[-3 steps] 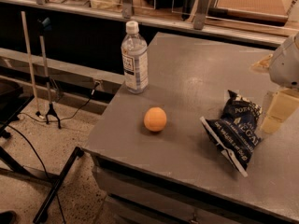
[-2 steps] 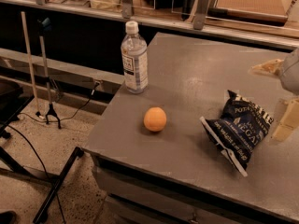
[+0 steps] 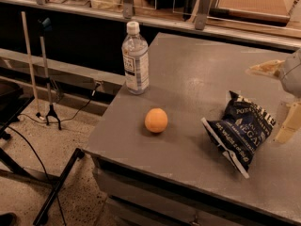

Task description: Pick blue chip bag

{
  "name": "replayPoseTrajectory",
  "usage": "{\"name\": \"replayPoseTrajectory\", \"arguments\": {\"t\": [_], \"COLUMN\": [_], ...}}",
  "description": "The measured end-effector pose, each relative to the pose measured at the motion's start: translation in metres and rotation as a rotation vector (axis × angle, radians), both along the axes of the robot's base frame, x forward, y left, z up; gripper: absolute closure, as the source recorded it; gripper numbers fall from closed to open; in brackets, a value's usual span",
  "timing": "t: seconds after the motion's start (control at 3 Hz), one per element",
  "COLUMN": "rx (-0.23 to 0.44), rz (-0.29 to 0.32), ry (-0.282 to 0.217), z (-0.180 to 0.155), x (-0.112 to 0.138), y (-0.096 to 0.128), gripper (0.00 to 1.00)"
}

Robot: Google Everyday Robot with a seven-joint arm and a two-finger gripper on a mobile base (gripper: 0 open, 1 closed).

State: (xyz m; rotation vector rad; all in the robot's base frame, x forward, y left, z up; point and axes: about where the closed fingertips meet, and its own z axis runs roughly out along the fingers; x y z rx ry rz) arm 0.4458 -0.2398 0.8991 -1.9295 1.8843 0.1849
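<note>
The blue chip bag [image 3: 241,129] lies crumpled on the grey table [image 3: 197,79] at the right, dark navy with white lettering. My gripper [image 3: 265,105] is at the right edge of the view, just right of and above the bag. One cream finger [image 3: 263,68] points left above the bag. The other finger [image 3: 288,124] hangs down beside the bag's right end. The fingers stand apart, open and empty. Most of the gripper body is cut off by the frame edge.
An orange ball-like fruit [image 3: 156,120] sits near the table's front left. A clear water bottle [image 3: 135,60] stands upright at the left edge. Stands and cables [image 3: 47,102] are on the floor to the left. A shelf [image 3: 188,18] runs behind the table.
My gripper has shifted a little to the right, further toward the frame edge. The bag, fruit and bottle have not moved.
</note>
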Motion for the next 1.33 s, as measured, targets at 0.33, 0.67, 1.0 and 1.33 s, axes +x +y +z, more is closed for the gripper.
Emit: {"name": "replayPoseTrajectory", "arguments": {"t": [0.33,0.67,1.0,1.33], "rx": [0.002,0.011,-0.008,-0.023], "rz": [0.035,0.086,0.183,0.298], "ry": [-0.070,-0.186,-0.293,-0.390], "z": [-0.011,-0.022,-0.024,-0.019], "x": [-0.002,-0.002,-0.006,-0.015], "y": [0.002,0.001,0.004,0.014], "gripper": [0.00,0.00,0.00,0.00]}}
